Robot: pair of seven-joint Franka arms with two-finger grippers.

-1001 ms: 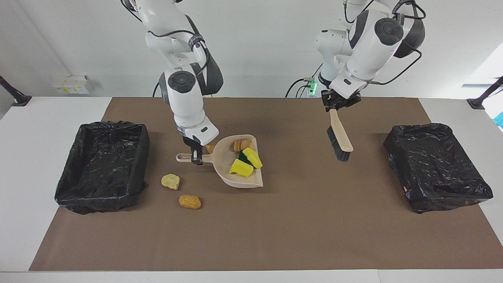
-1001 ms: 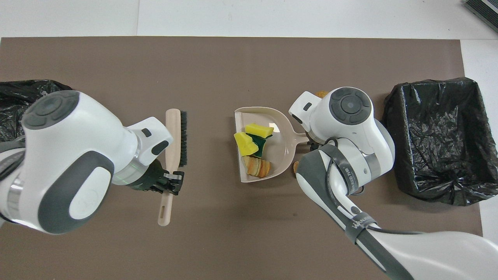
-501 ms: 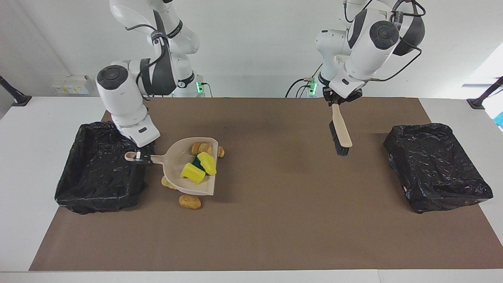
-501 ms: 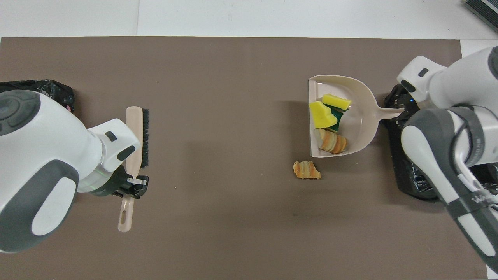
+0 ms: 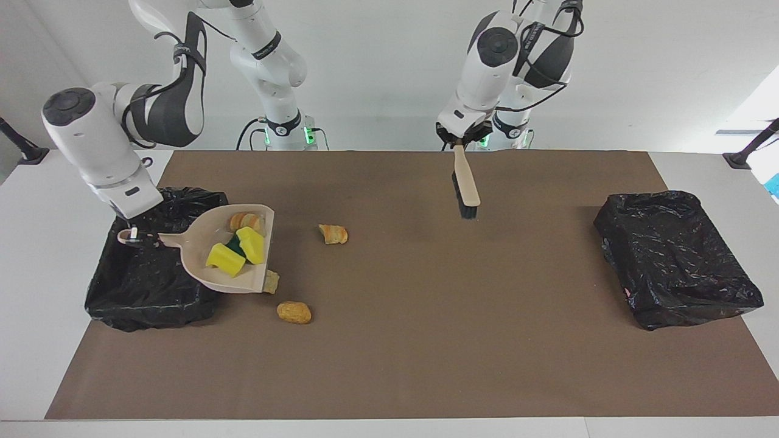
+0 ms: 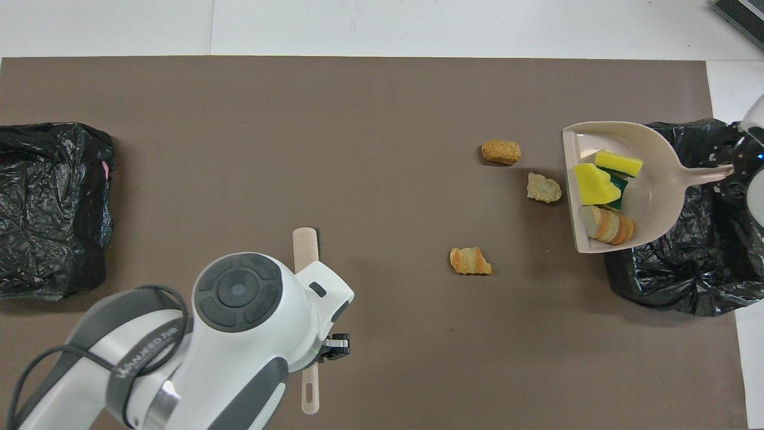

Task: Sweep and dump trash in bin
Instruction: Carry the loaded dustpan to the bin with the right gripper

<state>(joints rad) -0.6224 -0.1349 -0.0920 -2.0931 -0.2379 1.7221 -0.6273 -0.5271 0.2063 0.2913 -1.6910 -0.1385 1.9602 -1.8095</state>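
The white table (image 5: 36, 255) carried a brown mat (image 5: 426, 340). Three bread chunks (image 5: 333, 234) lay at its nine o'clock beside one black-lined bin (image 5: 140, 292); another bin (image 5: 675, 255) sat at three o'clock.

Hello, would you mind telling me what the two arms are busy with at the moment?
The right claw holds the beige dustpan by its handle over the edge of the black-lined bin at the right arm's end of the table. In the pan lie yellow-and-green sponge pieces and a bread chunk. Three bread-like scraps lie on the brown mat. The left claw moves the brush above the mat.
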